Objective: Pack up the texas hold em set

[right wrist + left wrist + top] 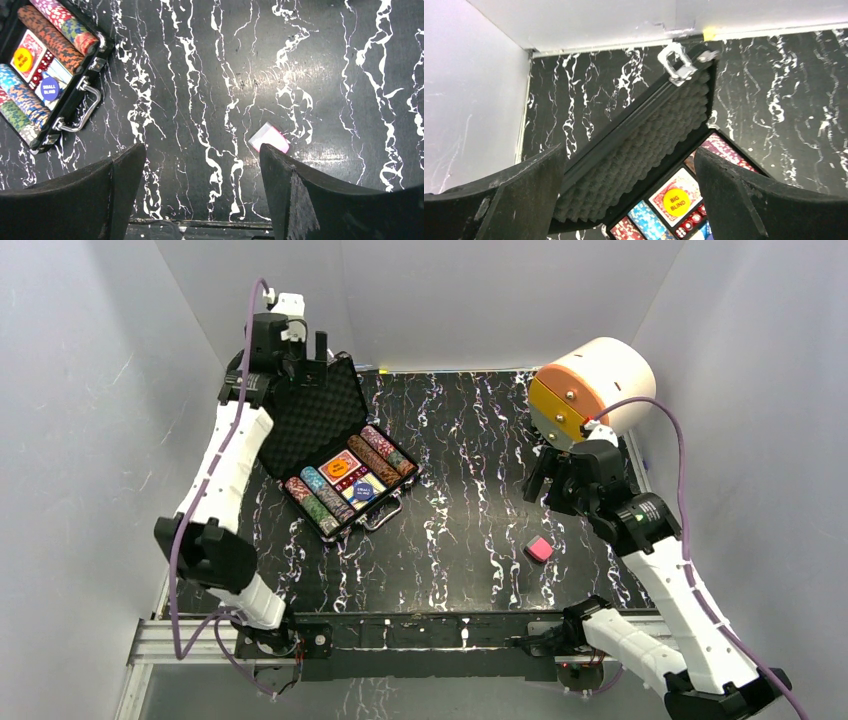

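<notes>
The case [340, 465] sits open at about 10 o'clock on the table [470, 540]. Its rows of chips [330, 495] and the BIG BLIND button [676, 200] are seated in the tray, so the filling looks done and closing is the step in hand. The left gripper [628, 155] hovers released over the raised foam-lined lid [639, 150], touching nothing. The right gripper [201, 150], also released, hangs near 3 o'clock, above the pink block [270, 137]. Next, the lid needs tipping toward 5 o'clock onto the tray, then each latch [676, 62] snapped.
</notes>
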